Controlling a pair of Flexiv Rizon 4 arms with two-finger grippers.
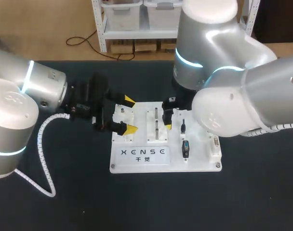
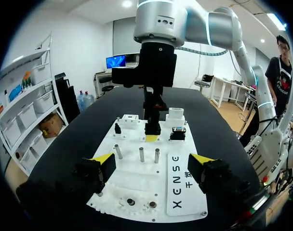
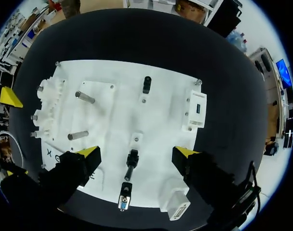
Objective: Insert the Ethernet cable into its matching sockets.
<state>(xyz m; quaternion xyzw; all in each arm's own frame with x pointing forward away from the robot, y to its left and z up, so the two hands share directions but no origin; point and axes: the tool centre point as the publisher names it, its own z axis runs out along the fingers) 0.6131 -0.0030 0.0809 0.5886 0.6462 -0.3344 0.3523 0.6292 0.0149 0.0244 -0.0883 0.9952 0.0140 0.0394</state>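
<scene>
Carrying everything is the dark table, with a white board lying flat on it. The left arm comes in low from the side, and the bulkier right arm bends down over the board's far half.

The left hand sits at the board's left edge with its yellow-tipped fingers spread wide and nothing between them. The right hand hangs over the middle of the board, beside the upright metal pegs, and its fingers are also spread wide and empty.

A white socket block with a blue port stands on the board ahead of the right hand and off to one side.

The Ethernet cable, a short black plug beside a separate metal-faced connector, stands upright on the board. From the right wrist it shows under that hand, between its two fingers, and neither finger touches it. The left hand is well apart from the cable.
</scene>
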